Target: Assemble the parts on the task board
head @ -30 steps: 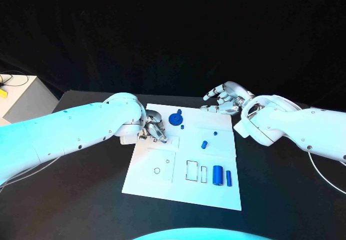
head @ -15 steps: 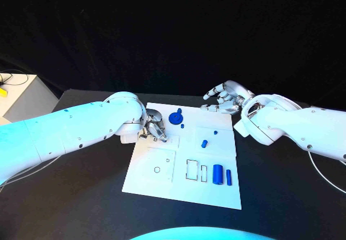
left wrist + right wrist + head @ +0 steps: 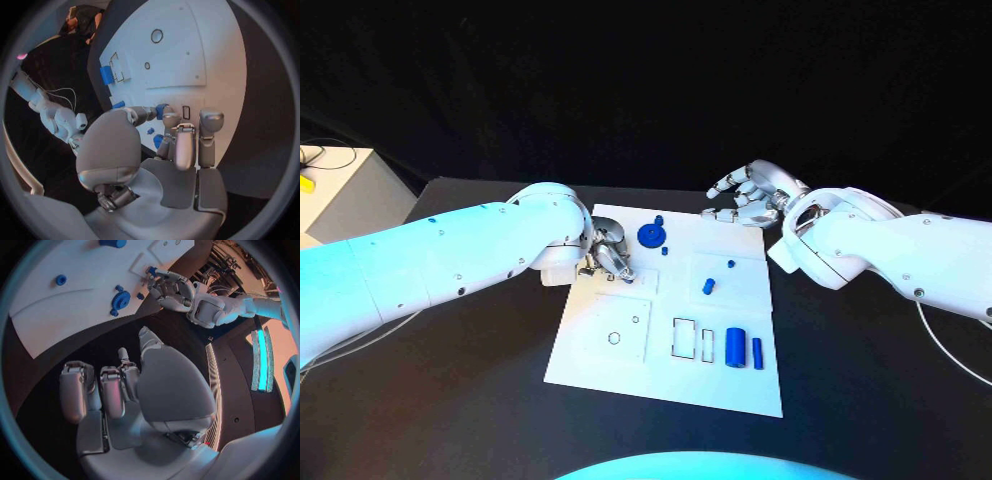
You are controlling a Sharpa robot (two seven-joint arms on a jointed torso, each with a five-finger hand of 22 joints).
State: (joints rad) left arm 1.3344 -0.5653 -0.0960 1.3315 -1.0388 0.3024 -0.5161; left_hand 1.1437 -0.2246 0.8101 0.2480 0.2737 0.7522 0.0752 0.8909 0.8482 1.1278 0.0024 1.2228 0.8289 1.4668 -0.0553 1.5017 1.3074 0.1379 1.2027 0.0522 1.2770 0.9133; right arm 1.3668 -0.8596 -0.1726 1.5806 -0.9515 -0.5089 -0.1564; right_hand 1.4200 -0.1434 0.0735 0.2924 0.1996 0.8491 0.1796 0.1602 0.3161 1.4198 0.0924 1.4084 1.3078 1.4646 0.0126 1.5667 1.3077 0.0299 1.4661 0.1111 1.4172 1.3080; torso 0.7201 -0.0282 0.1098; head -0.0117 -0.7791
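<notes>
From the head, the white task board (image 3: pixel 668 320) lies on the black tabletop (image 3: pixel 877 380). Blue parts (image 3: pixel 736 349) sit on it. The left robot hand (image 3: pixel 610 258) pinches a small blue piece (image 3: pixel 161 109) over the board's far left part. The right robot hand (image 3: pixel 750 198) hovers past the far edge, fingers spread, holding nothing.

Its wrist camera shows the same.

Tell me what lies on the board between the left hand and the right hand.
In the head view, the round blue part lies on the task board between the left hand and the right hand.
</notes>
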